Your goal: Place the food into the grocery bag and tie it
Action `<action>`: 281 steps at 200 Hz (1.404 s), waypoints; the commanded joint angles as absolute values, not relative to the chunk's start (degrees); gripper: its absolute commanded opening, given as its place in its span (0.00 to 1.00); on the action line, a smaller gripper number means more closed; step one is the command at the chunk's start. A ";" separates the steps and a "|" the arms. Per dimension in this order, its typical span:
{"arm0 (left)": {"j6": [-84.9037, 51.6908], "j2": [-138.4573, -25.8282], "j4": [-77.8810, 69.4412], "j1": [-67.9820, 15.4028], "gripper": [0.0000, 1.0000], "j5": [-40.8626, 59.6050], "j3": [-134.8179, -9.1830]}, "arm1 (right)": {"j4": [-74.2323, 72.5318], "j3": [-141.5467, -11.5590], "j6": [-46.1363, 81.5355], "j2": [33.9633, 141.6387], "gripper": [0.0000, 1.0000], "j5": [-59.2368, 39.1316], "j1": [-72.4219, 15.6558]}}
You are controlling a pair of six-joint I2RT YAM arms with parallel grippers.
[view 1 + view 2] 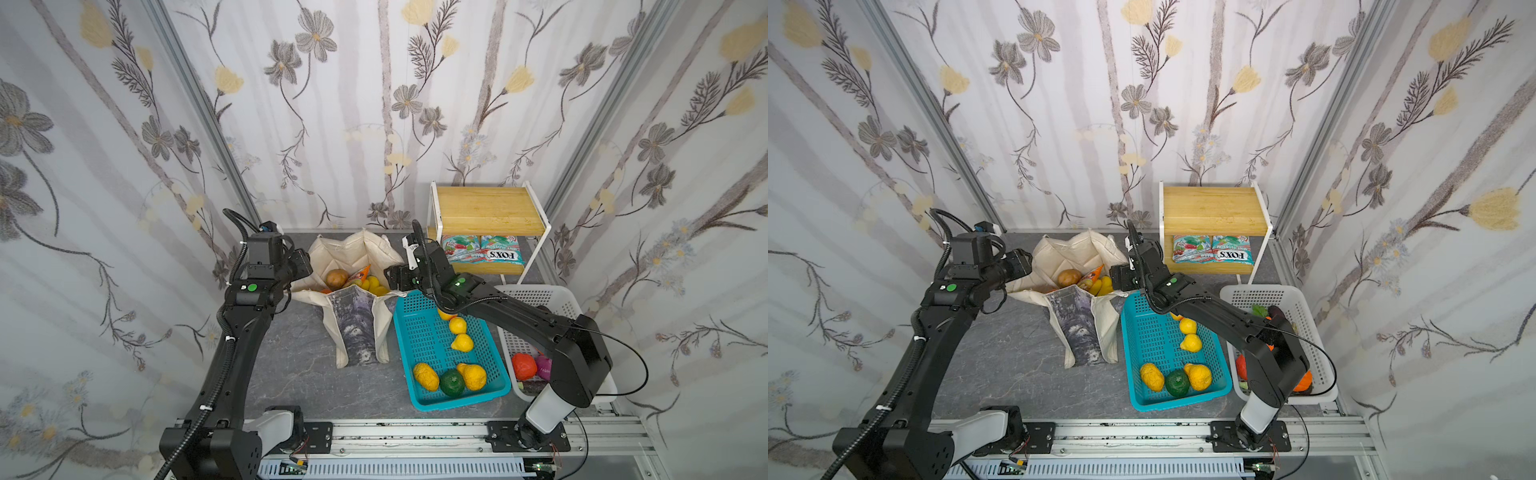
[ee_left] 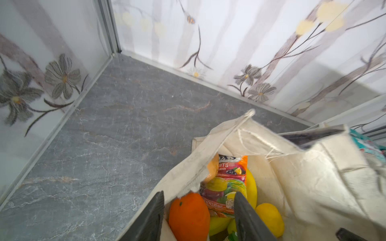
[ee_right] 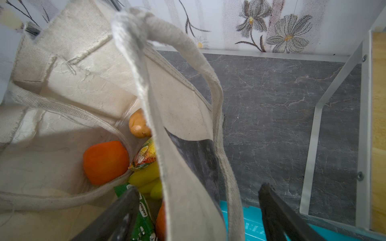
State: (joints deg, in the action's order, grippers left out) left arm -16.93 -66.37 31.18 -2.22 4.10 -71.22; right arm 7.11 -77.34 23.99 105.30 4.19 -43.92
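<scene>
Likely limp and food-weighted, so best taken by the strap handles (image 3: pixel 217 100): grocery bag (image 1: pixel 353 253) slumped open mid-frame on the desk (image 1: pixel 291 365), left gripper (image 2: pixel 198 195) jaws half-spread over its rim, right gripper (image 3: pixel 199 187) jaws wide astride a strap, neither clamped.

A teal basket (image 1: pixel 419 336) sits right of centre on the grey table (image 1: pixel 299 365), a white basket (image 1: pixel 530 297) just right of it. Above them, a wooden shelf (image 1: pixel 486 208) holds two teal packets (image 1: pixel 482 251).
</scene>
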 commanded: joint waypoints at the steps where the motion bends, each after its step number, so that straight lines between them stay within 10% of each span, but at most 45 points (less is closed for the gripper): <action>1: -18.98 -64.69 30.85 -2.67 0.55 6.18 -71.81 | 4.88 -77.46 24.50 105.81 0.88 3.98 -43.95; 167: -21.01 -71.89 21.16 -3.69 0.73 2.86 -61.90 | 3.43 -75.15 25.09 104.05 0.86 4.23 -43.95; 232: -23.31 -78.08 10.11 -5.37 0.44 2.69 -63.42 | 3.53 -74.72 24.96 103.95 0.85 4.24 -43.94; 259: -23.46 -79.67 10.02 -5.36 0.00 4.28 -64.76 | 3.08 -74.79 24.96 104.19 0.83 3.87 -43.97; 281: -25.06 -76.97 10.10 -5.36 0.00 8.18 -66.35 | 2.99 -74.79 24.95 104.37 0.82 3.89 -43.88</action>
